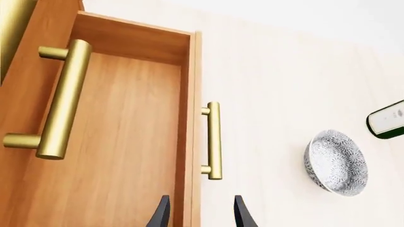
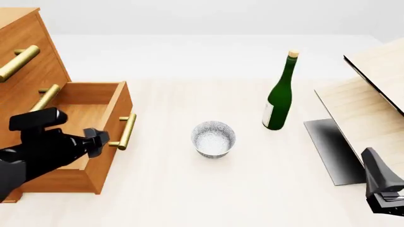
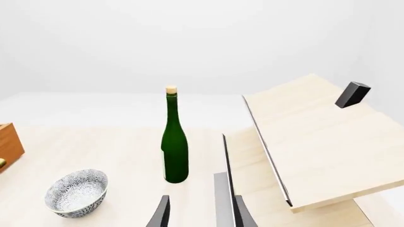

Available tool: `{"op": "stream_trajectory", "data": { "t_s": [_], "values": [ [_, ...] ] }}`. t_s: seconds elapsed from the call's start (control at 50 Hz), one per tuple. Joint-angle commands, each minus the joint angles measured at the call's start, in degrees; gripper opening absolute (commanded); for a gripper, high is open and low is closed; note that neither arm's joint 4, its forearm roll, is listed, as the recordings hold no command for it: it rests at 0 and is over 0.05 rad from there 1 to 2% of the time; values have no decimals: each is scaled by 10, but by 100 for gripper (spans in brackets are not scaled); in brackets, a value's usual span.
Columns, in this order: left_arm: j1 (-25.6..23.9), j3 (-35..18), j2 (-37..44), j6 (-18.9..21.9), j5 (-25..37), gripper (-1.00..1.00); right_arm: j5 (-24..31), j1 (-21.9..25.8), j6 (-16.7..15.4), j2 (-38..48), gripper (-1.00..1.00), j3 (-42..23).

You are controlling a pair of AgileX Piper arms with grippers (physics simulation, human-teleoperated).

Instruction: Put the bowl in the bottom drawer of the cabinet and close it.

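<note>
The speckled white bowl (image 2: 213,138) stands upright on the table, right of the cabinet (image 2: 28,56); it also shows in the wrist views as the bowl (image 1: 336,162) and the bowl (image 3: 75,193). The bottom drawer (image 2: 121,106) is pulled out, and what I see of its floor (image 1: 113,142) is bare. My left gripper (image 2: 100,140) hovers just short of the drawer's brass handle (image 1: 213,140). It is open, and the left gripper (image 1: 202,215) holds nothing. My right gripper (image 3: 202,215) is open and empty, far to the bowl's right at the table's near right corner (image 2: 372,163).
A tall green bottle (image 2: 281,94) stands behind and right of the bowl. A pale wood panelled structure (image 2: 372,94) with a dark base plate (image 2: 328,146) fills the right side. Upper drawer handles (image 2: 19,62) project above the open drawer.
</note>
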Motion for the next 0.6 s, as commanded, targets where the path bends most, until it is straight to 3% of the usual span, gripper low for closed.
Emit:
{"op": "stream_trajectory", "data": {
  "t_s": [0.02, 0.6],
  "values": [
    [-2, 34, -9, 5, -30, 100, 5, -1, -1, -7, 100, 0],
    [-40, 40, 25, -2, -57, 100, 5, -1, -1, -7, 100, 0]
  ]
}}
